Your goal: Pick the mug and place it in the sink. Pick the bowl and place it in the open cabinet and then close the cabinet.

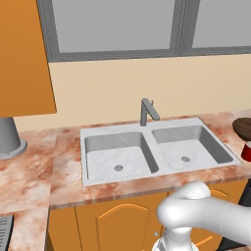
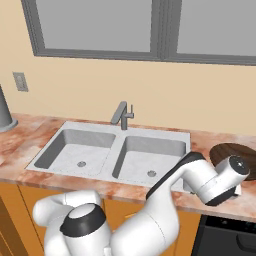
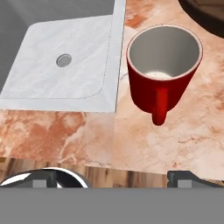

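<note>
While your end effector [image 3: 118, 177] waits wide open and holds nothing, the small shiny red mug [image 3: 163, 70] stands upright on the pink marble bench [image 3: 65, 131], just beside the white, marble-like sink [image 3: 65, 83]. It looks hard, light and a bit slippery, so you should pinch it across its round wall, not by its handle.
</note>
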You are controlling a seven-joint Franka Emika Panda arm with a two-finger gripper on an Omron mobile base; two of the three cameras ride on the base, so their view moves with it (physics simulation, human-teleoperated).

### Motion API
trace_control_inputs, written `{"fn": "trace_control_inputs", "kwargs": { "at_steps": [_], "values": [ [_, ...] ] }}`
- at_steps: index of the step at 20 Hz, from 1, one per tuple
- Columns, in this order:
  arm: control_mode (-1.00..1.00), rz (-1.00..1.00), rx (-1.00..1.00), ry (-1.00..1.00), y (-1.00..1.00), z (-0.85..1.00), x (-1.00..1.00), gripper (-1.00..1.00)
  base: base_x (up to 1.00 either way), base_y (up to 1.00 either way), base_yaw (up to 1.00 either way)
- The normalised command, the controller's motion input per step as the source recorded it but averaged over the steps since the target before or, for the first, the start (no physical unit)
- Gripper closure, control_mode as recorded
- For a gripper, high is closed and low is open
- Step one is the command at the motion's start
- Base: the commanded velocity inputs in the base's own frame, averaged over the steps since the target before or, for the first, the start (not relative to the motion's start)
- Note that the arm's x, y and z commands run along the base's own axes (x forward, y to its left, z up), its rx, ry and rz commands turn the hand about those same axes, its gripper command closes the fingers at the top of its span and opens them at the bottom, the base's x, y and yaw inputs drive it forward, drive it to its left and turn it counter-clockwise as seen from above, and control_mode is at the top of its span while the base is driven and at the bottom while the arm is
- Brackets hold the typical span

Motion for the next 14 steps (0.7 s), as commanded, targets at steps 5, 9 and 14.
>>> {"fn": "trace_control_inputs", "kwargs": {
  "at_steps": [5, 9, 14],
  "values": [
    [-1.00, 0.00, 0.00, 0.00, 0.00, -0.04, 0.10, -1.00, 0.00, 0.00, 0.00],
    [-1.00, 0.00, 0.00, -0.01, -0.01, -0.12, 0.03, -1.00, 0.00, 0.00, 0.00],
    [-1.00, 0.00, 0.00, 0.00, -0.01, -0.14, 0.13, -1.00, 0.00, 0.00, 0.00]
  ]
}}
